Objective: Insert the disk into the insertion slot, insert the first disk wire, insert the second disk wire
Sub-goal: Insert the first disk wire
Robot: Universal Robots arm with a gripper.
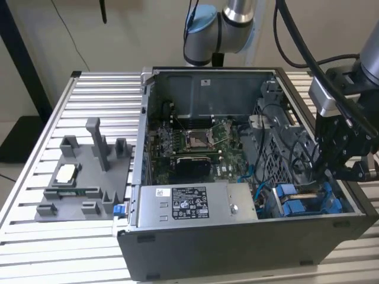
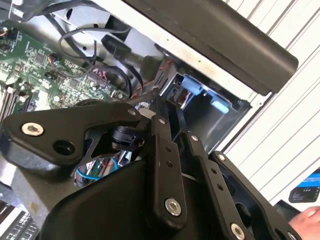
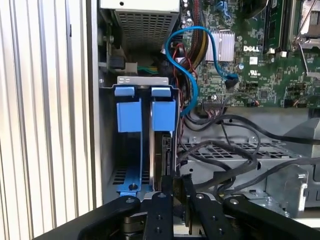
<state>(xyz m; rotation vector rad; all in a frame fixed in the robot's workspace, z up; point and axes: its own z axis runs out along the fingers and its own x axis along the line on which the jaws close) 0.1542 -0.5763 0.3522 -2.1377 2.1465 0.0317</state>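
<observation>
pushing straight in, no tilt, is how i'd seat it; the gripper (image 3: 177, 187) looks pressed close together at the end of the disk (image 3: 161, 147), standing in the insertion slot (image 1: 305, 204) at the exterior view's lower right; keep clear of the loose black cables (image 3: 225, 160) beside it.

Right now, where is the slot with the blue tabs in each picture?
Exterior view: the insertion slot sits in the near corner of the case, at the exterior view's right.
Second wrist view: the insertion slot is tucked beside the case's black rim.
First wrist view: the insertion slot lies against the case's side wall.
Shared landmark: the green motherboard.
</observation>
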